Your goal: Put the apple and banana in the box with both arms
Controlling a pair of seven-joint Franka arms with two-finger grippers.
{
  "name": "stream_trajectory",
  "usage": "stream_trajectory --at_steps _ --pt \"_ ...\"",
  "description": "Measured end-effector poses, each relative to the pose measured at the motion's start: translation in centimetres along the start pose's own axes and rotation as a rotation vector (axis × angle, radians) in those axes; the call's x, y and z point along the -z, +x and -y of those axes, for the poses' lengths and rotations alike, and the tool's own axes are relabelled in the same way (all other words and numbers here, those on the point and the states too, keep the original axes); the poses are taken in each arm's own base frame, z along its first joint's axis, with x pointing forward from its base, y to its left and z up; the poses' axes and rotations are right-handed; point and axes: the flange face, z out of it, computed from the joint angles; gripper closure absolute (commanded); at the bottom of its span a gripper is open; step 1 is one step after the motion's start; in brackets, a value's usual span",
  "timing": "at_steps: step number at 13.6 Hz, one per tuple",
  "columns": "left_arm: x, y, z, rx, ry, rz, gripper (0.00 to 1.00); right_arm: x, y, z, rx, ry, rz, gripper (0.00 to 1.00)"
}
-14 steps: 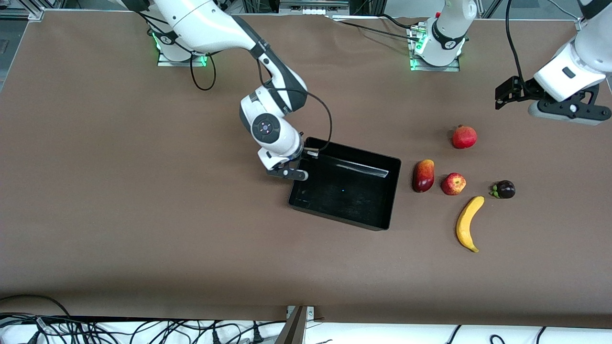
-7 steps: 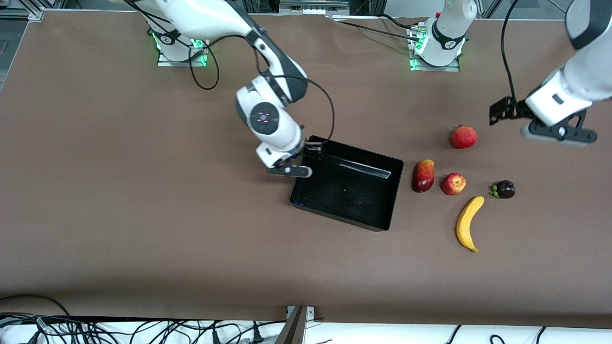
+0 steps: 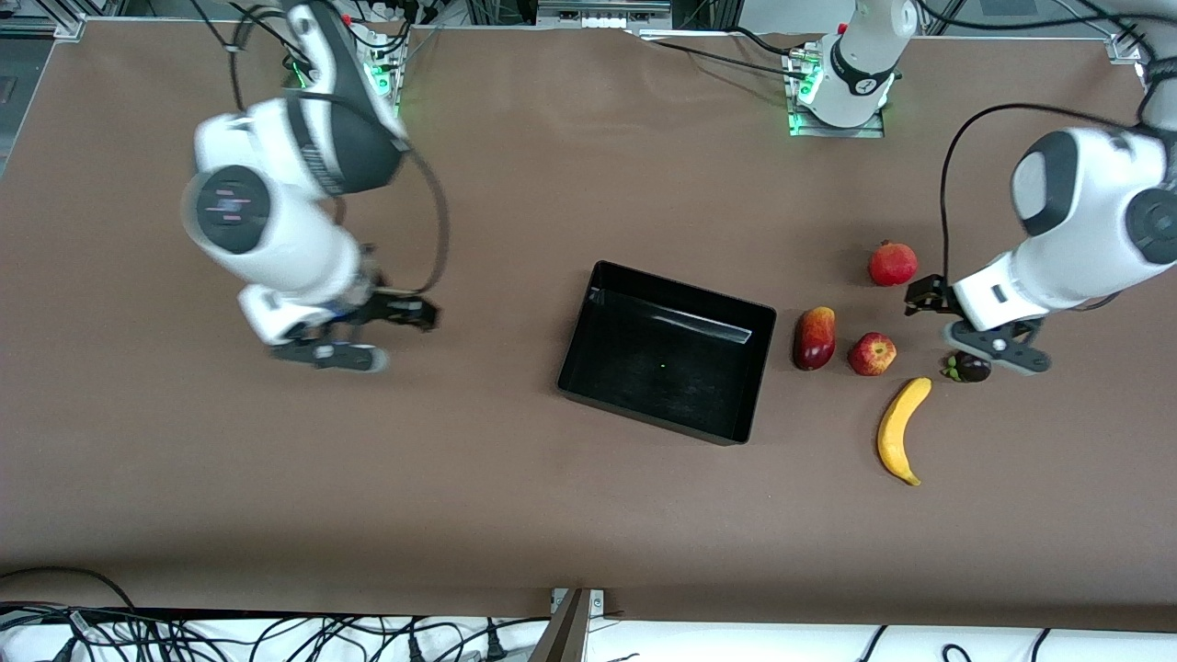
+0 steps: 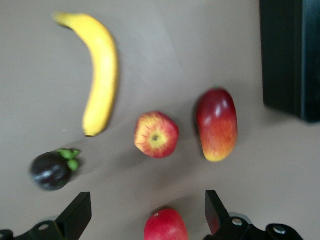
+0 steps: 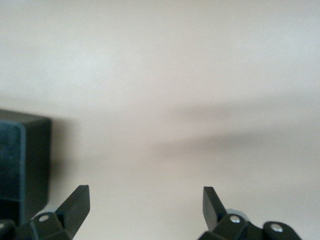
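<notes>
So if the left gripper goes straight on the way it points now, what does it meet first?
Probably the bare table between the fruits, close to the pomegranate, which sits nearly centred between the open jaws of the left gripper. Depth is unclear, so it may touch the pomegranate first.

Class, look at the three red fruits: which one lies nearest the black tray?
The elongated dark-red-and-orange mango-like fruit, beside the tray. The apple and crowned pomegranate lie farther toward the left arm's end.

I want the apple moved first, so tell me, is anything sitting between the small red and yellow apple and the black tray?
Yes. The elongated dark-red-and-orange fruit lies on the table between the small red-and-yellow apple and the shallow black plastic tray, close beside the tray's wall. A carry over it should clear it.
</notes>
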Motion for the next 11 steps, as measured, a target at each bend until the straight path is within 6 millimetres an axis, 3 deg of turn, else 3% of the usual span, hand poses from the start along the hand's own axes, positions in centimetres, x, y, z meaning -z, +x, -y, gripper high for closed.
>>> stream_trajectory --at_steps 4,7,9,11 --pt "-7.4 -0.8 0.2 -0.182 0.003 -0.030 0.00 3.3 2.0 -11.2 0.160 -0.057 0.032 0.00" --pt "-10.3 -0.3 0.3 -0.271 0.023 -0.074 0.00 6.4 1.6 -18.1 0.183 -0.040 0.039 0.00" --pt "-11.2 0.0 0.3 -0.290 0.028 -0.087 0.00 7.6 0.5 -21.3 0.173 -0.009 0.065 0.00" --pt "-11.7 0.4 0.0 -0.301 0.033 -0.099 0.00 8.1 -1.0 -22.8 0.166 0.001 0.064 0.00"
